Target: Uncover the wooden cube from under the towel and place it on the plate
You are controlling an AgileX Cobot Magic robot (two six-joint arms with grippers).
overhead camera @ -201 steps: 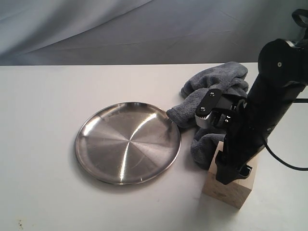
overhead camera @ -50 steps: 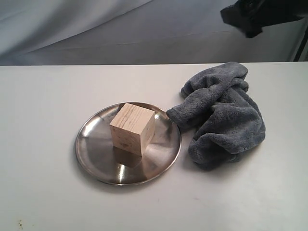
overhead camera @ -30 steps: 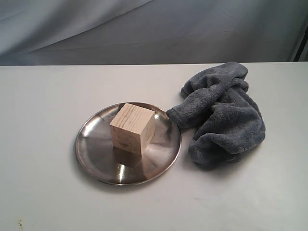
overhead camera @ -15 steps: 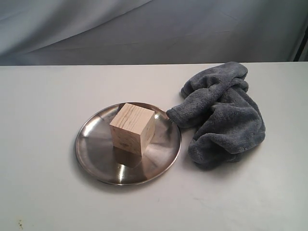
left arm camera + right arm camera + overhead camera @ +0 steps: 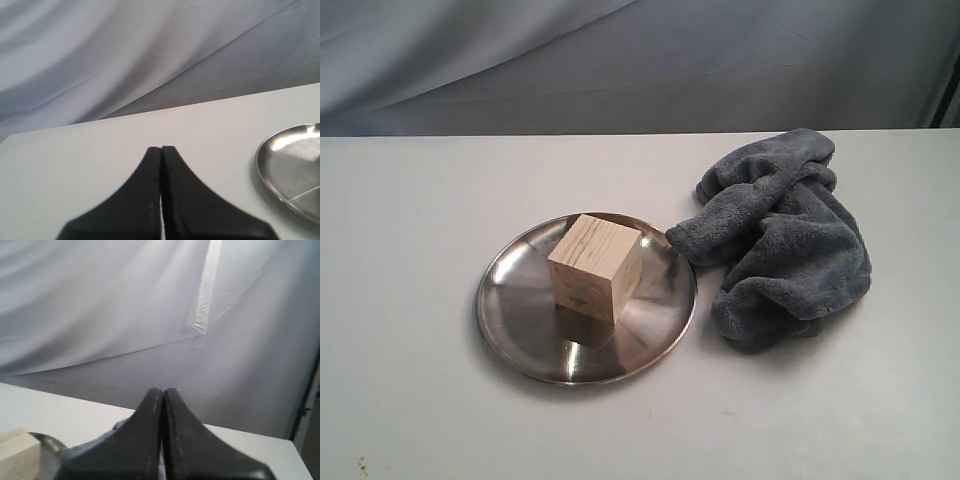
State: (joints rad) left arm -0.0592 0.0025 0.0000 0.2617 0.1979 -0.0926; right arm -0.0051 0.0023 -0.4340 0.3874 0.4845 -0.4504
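Placement of the pale beige, grain-lined wooden cube: it stands flat on one face near the middle of the round, shallow, shiny silver metal plate, fully uncovered. The thick, fluffy grey-blue plush towel lies bunched just beside the plate on the pale surface. One fold reaches the plate's rim, though contact cannot be confirmed. The left claw and the right claw each show fingers pressed together, gripping nothing. Neither appears in the exterior view, so both hang clear of the objects.

To an onlooker the task looks complete, and the remaining hazards come from further motion.

- Towel: a claw returning to straighten it could drag the fold against the rim and shift the plate.
- Plate: the polished metal probably offers little friction, so a knock could send the cube sliding toward the edge.
- Cube: a closed claw sweeping low across the scene could tip it, since it stands well above the rim.
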